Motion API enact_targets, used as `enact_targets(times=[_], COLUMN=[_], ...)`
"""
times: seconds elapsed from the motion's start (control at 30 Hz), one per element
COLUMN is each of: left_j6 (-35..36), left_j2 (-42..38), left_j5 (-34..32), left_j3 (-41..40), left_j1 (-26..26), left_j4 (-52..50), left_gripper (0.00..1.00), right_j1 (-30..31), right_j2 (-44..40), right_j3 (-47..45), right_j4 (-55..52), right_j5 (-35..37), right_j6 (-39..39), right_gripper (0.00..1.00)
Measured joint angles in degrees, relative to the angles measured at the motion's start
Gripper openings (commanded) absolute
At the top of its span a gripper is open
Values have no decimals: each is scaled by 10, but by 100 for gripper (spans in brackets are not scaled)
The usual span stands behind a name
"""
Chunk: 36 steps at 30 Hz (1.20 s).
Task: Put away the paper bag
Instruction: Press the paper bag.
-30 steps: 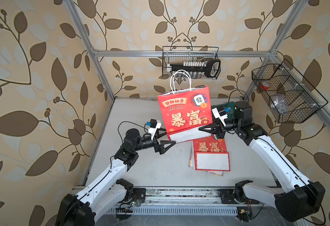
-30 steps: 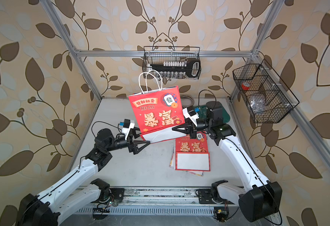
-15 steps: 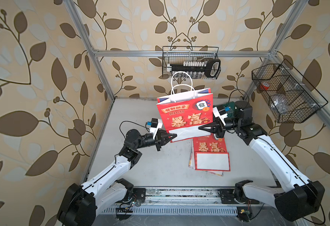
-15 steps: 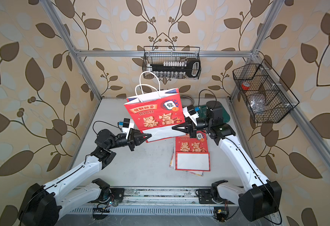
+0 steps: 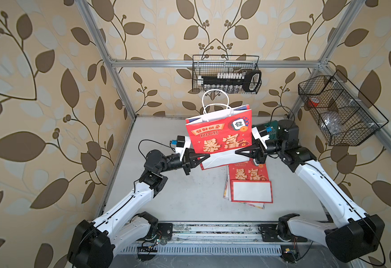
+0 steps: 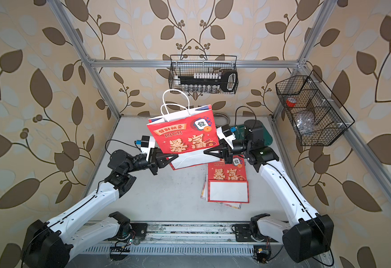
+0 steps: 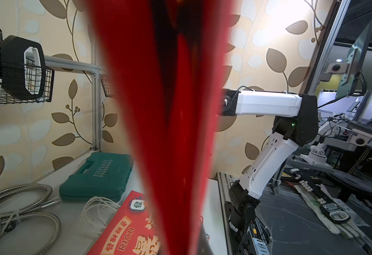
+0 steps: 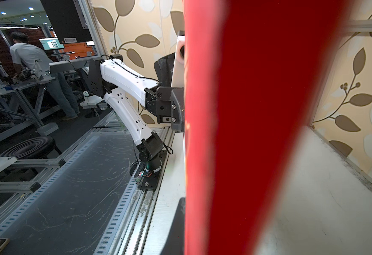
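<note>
The red paper bag (image 5: 220, 137) (image 6: 185, 137), with gold characters and white cord handles, hangs upright above the table in both top views. My left gripper (image 5: 207, 157) (image 6: 176, 158) is shut on its lower left edge. On the opposite side my right gripper (image 5: 237, 152) (image 6: 205, 152) is shut on the lower right edge. The white bottom panel of the bag faces the camera between the two grippers. In each wrist view the paper bag (image 7: 180, 110) (image 8: 246, 132) fills the middle as a red blur and hides the fingers.
A flat stack of folded red bags (image 5: 249, 183) lies on the table under the right gripper. A green tool case (image 7: 96, 176) and a coiled metal hose (image 7: 15, 209) lie at the back. Wire baskets hang on the back wall (image 5: 227, 74) and the right wall (image 5: 338, 111).
My left gripper, open beside the bag a second ago, has closed on its lower left edge. The bag tipped for a moment and now stands more upright.
</note>
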Motion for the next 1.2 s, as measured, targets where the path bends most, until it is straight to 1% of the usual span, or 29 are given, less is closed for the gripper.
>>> enact_targets(times=[0.03,0.07,0.1,0.13,0.17,0.2,0.23,0.3,0.47,0.5,0.57,0.6,0.67,0.7,0.73,0.77,0.8,0.83,1.0,1.03,1.07,1.1,1.13,1.17,1.2], left_j6=[1,2,4,4,4,3,4,7,9,8,5,4,2,-1,-3,-5,-9,-10,-14,-15,-16,-18,-21,-25,-30], left_j2=[0,0,0,-1,-2,-4,-7,-9,-12,-12,-12,-12,-13,-14,-14,-14,-15,-16,-20,-20,-20,-20,-20,-20,-20], left_j5=[0,-1,-4,-7,-11,-16,-17,-17,-16,-16,-20,-23,-31,-34,-35,-35,-35,-35,-35,-36,-36,-39,-42,-47,-50], left_j3=[0,0,1,2,3,6,10,23,36,36,36,37,40,43,47,53,58,63,70,70,70,71,72,75,78], left_j1=[0,0,0,0,0,0,0,0,0,0,0,0,0,0,0,0,0,0,0,0,0,0,0,0,0], left_j4=[-1,-1,-3,-6,-8,-11,-16,-27,-31,-32,-31,-30,-28,-28,-28,-26,-26,-26,-23,-24,-24,-24,-23,-22,-21], left_gripper=[18,54,61,62,61,53,38,0,0,7,60,67,68,65,55,39,15,0,0,16,51,59,62,61,56], right_j1=[0,0,0,0,0,0,0,0,0,0,0,0,0,0,0,0,-1,-1,-1,-1,-1,-2,-2,-3,-4], right_j2=[0,0,0,0,0,1,1,1,1,1,1,1,1,1,1,1,1,1,0,-1,-2,-3,-3,-4,-4], right_j3=[0,0,0,0,0,0,0,0,0,0,0,0,0,0,0,0,-1,-2,-5,-5,-7,-8,-9,-11,-13], right_j4=[-1,-1,-2,-4,-7,-9,-13,-17,-17,-18,-20,-23,-32,-34,-37,-41,-43,-45,-46,-47,-46,-48,-50,-52,-53], right_j5=[0,0,0,0,0,0,0,0,-3,-3,-3,-3,-2,-2,-2,-2,-2,-2,-3,-3,-3,-2,-2,-2,-2], right_j6=[0,0,0,-1,-3,-3,-5,-7,-10,-11,-13,-14,-15,-16,-17,-18,-19,-20,-22,-22,-23,-23,-23,-24,-25], right_gripper=[0,0,0,0,0,0,0,0,0,0,0,0,0,0,0,0,0,0,0,0,0,0,0,0,0])
